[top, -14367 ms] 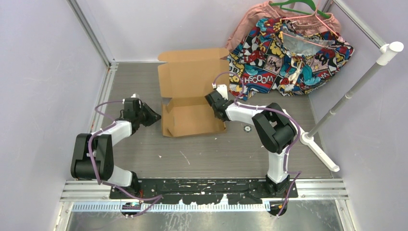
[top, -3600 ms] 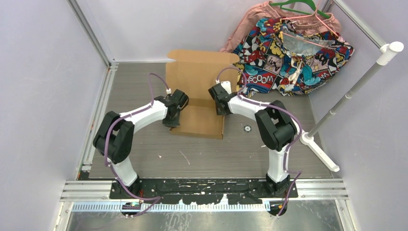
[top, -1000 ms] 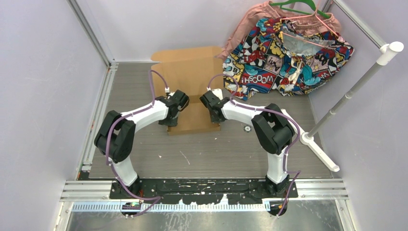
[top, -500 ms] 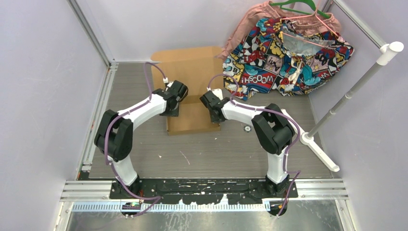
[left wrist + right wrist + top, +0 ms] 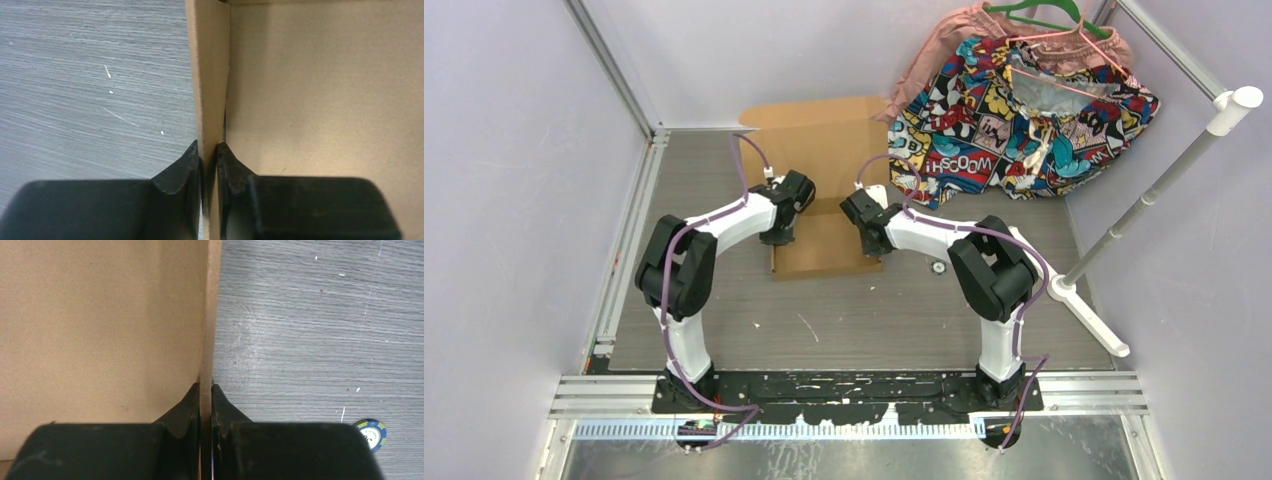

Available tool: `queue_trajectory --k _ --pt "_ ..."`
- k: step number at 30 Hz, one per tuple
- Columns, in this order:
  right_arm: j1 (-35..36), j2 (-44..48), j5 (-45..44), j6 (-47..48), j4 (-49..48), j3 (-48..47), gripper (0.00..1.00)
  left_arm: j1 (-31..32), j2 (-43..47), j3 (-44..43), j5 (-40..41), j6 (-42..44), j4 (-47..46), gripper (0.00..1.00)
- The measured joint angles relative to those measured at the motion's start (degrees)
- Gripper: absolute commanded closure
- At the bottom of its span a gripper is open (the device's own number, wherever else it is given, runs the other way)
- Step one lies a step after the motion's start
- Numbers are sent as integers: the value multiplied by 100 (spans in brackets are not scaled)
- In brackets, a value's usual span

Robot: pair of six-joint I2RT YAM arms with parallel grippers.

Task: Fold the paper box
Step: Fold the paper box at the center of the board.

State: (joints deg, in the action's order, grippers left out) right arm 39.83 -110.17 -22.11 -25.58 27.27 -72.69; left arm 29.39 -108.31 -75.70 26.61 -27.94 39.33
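While both arms pinch side walls, progress: about midway, judging by the raised walls.
left gripper (image 5: 207, 146): almost closed, clamping the left wall of the paper box (image 5: 826, 248).
right gripper (image 5: 205, 386): almost closed, clamping the right wall.
box place: tray floor between both grippers.
left to do: lid flap (image 5: 819, 135), beyond the fingertips, not closed yet.

Open table (image 5: 864, 320) lies across the lower centre of the top view. The paper box (image 5: 819, 140) fills the upper centre; comic-print cloth (image 5: 974, 150) and a slanted white pole (image 5: 1144, 198) crowd the upper right.
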Motion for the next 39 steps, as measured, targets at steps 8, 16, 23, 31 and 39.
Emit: queue_trajectory --k 8,16,23,31,39 --pt "-13 9 20 -2 -24 17 97 -22 -2 0 28 -61 -66 97" --pt "-22 11 17 0 -28 22 98 -15 -22 0 111 -57 -74 73" --pt "-22 11 20 26 -28 22 95 -42 -26 4 229 59 -48 64" --pt "-22 11 35 39 -31 20 95 -173 -26 -170 142 168 -33 64" --pt "-22 11 35 48 -28 20 95 -280 -138 -348 142 245 -282 64"
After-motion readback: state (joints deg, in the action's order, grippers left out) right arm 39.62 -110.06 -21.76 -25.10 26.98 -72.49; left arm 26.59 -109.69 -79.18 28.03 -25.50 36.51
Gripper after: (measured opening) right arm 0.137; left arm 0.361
